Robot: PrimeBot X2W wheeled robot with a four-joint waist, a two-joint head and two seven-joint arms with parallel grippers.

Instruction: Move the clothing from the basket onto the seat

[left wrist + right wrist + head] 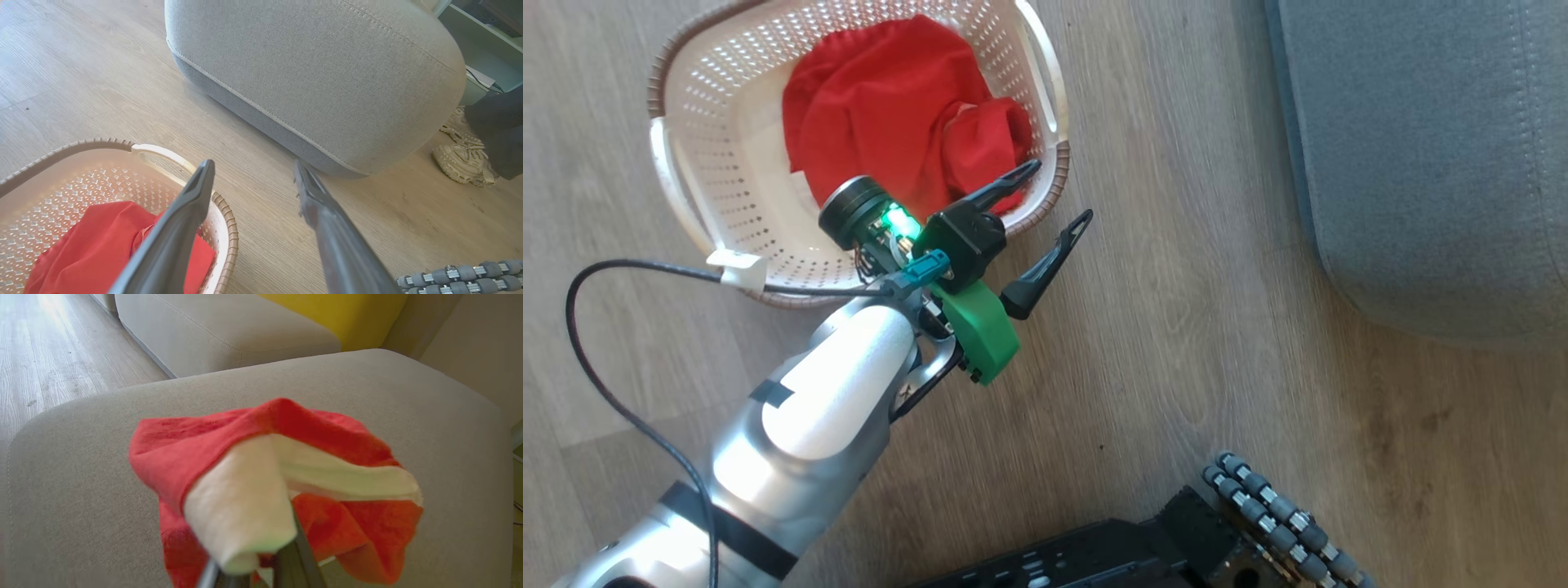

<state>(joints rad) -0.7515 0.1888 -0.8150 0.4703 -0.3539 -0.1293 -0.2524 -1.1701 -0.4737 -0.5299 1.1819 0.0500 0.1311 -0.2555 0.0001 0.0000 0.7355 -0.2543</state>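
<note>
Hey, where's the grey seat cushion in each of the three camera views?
Head view: seat at the right edge, upper part.
Left wrist view: seat top centre, beyond the basket.
Right wrist view: seat across the middle, behind the red-and-white garment.
Shared landmark: the wooden floor beside it.

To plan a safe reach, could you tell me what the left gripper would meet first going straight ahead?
Likely the side of the seat; depth is unclear.
</note>
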